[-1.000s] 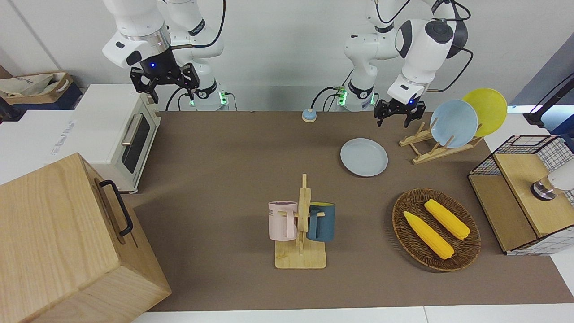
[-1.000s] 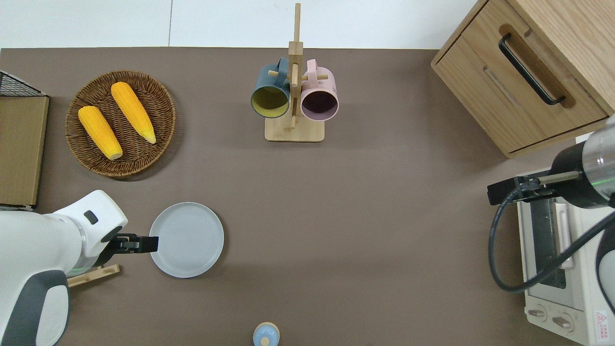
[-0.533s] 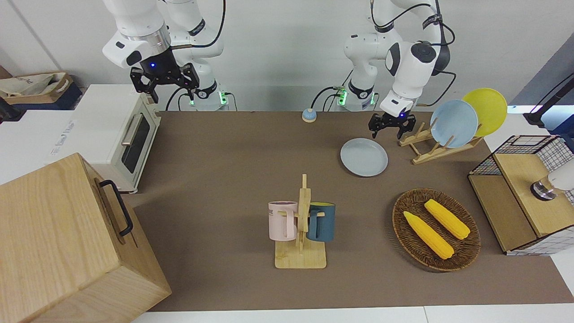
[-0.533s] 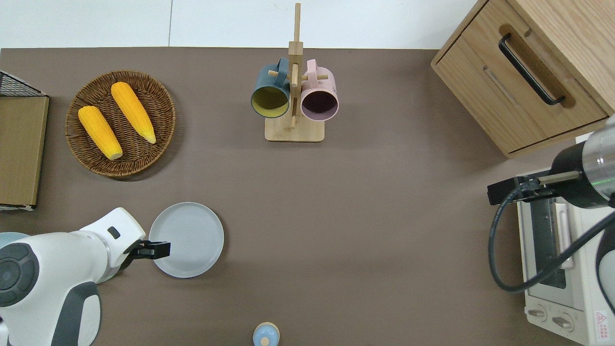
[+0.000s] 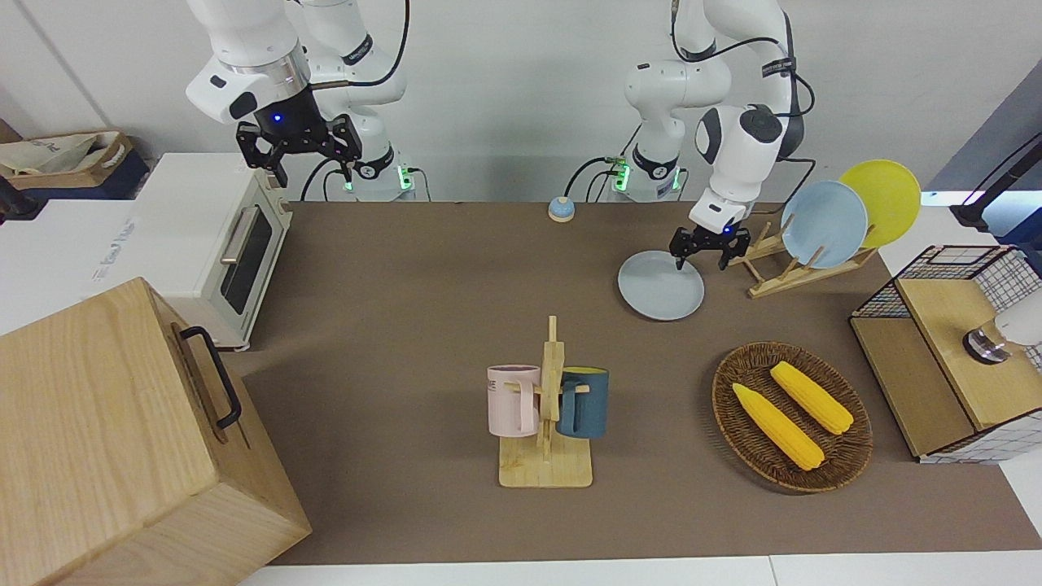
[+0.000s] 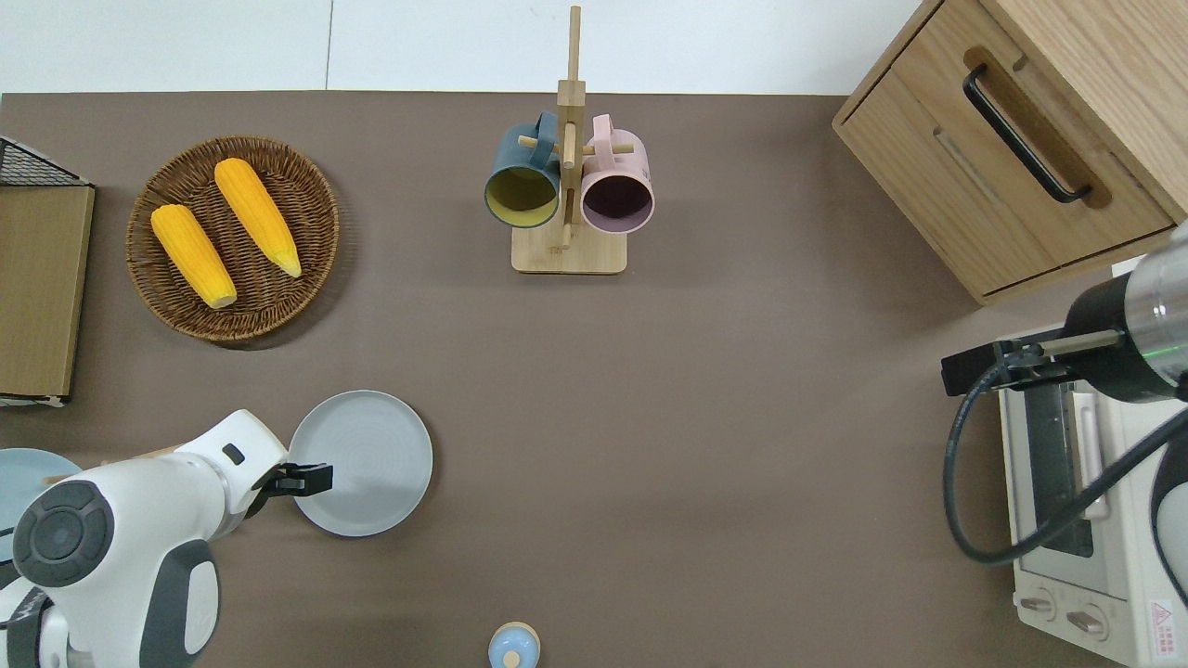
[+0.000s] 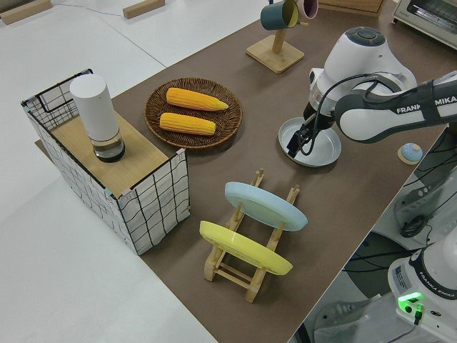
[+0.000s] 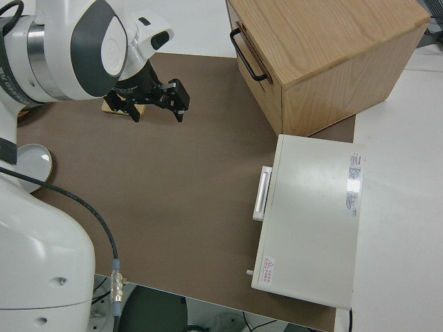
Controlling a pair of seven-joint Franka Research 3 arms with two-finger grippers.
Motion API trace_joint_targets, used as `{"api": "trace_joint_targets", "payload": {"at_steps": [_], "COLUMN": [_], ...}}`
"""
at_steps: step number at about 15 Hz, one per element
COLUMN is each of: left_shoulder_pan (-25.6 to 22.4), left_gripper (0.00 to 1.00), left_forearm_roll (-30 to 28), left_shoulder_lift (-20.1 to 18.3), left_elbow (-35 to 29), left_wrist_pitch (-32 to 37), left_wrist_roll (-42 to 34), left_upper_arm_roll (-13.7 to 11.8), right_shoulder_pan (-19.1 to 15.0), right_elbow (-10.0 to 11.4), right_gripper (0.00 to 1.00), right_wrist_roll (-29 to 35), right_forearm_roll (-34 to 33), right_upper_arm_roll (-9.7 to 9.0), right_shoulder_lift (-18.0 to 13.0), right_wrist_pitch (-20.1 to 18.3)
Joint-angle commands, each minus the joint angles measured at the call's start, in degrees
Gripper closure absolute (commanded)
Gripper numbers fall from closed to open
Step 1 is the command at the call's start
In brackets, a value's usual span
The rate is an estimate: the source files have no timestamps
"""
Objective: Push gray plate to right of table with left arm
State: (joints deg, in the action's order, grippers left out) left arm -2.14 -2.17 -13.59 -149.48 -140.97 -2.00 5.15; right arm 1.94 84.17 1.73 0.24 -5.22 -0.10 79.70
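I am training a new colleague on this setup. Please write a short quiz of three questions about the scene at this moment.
1. True or false: the gray plate stands in the wooden rack.
2. The left gripper is at which edge of the gray plate: A) the edge toward the left arm's end of the table, B) the edge toward the mug stand?
3. How many corn cobs lie in the wicker basket?

Key: 1 false; 2 A; 3 two.

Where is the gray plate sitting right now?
The gray plate lies flat on the table toward the left arm's end, nearer to the robots than the corn basket, with the left gripper at its rim.
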Motion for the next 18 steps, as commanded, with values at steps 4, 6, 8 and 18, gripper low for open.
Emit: {"api": "trace_joint_targets", "payload": {"at_steps": [4,6,8,18], "left_shoulder_pan": [-2.08,-1.99,-1.82,-1.56], "left_gripper": [0.01,0.01,0.02,1.0], "left_forearm_roll": [-0.56,-0.56,-0.56,-0.73], "left_shoulder_lift": [4.45,6.2,6.74,6.91], "left_elbow": [-1.07,-1.16,-1.42,-1.34], "left_wrist_pitch": [-5.98,-7.21,-8.18,-8.18], "left_wrist_roll": [-2.57,-2.57,-2.57,-2.4], "left_upper_arm_roll": [0.21,0.21,0.21,0.21], "right_shoulder_pan": [-0.63,-0.63,-0.63,-0.63], "right_elbow": [-0.06,-0.05,-0.06,0.03], "right_gripper": [0.017,0.017,0.017,0.017], "right_wrist_roll": [-0.15,-0.06,-0.06,-0.15], "right_forearm_roll": [0.46,0.46,0.46,0.46], "right_upper_arm_roll": [-0.32,-0.32,-0.23,-0.32], "right_shoulder_lift": [-0.43,-0.43,-0.43,-0.43], "right_wrist_pitch": [-0.69,-0.69,-0.69,-0.69]}}
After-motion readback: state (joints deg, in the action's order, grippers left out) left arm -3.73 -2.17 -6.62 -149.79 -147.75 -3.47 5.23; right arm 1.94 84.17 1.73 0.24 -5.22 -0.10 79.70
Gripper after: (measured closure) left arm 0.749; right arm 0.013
